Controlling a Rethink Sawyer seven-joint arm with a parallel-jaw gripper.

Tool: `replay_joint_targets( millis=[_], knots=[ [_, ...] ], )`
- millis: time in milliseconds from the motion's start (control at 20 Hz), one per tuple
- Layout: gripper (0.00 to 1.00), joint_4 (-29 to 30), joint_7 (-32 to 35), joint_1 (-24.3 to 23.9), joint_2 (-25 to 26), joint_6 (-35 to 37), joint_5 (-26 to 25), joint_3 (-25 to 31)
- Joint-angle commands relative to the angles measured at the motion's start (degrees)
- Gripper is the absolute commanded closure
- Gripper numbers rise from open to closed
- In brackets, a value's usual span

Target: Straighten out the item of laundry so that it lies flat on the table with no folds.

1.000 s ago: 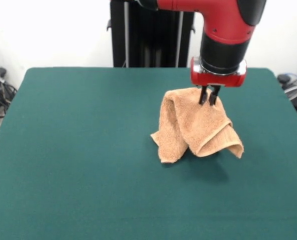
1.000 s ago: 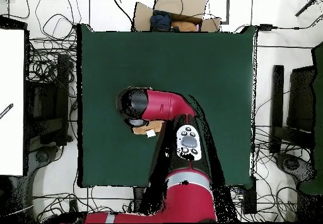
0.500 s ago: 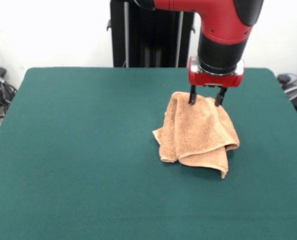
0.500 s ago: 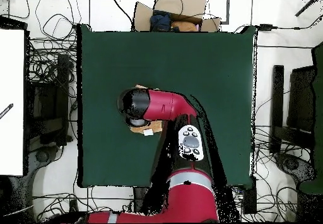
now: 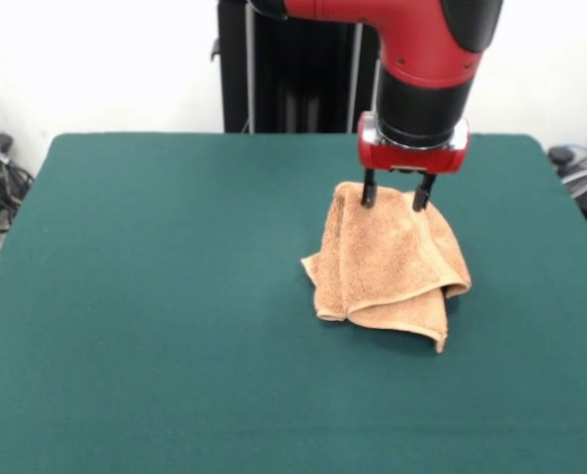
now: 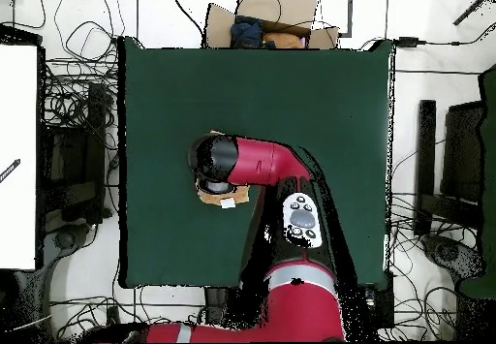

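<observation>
One peach-orange towel [image 5: 387, 259] lies crumpled on one dark green worktop [image 5: 155, 296]; it sits right of centre, nearer the far edge, folded over itself in a heap; its long axis runs from far edge toward near edge; my gripper [image 5: 392, 196] hangs over its far end, jaws spread, tips at the cloth, pinching nothing.

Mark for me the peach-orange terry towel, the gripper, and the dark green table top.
Peach-orange terry towel [image 5: 387, 262], front view, middle of the crumpled heap.
Gripper [image 5: 393, 193], front view, midway between its open black fingertips.
Dark green felt table top [image 5: 155, 296], front view, bare surface.
</observation>
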Motion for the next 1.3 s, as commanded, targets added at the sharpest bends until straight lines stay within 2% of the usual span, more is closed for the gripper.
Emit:
replay_joint_targets(
  millis=[50,350,500,950,1300],
  knots=[
    [0.00,0.5,5.6,-0.8,1.9,-0.3,0.1,3.2],
    [0.00,1.7,6.8,-0.5,1.4,-1.6,-0.4,1.9],
    [0.00,2.4,4.8,-1.9,2.6,-5.0,-2.8,1.2],
    [0.00,3.7,-4.2,-10.9,6.4,-12.4,-10.9,3.2],
    [0.00,2.0,-3.2,-15.7,12.7,-18.5,-16.6,5.1]
  ],
)
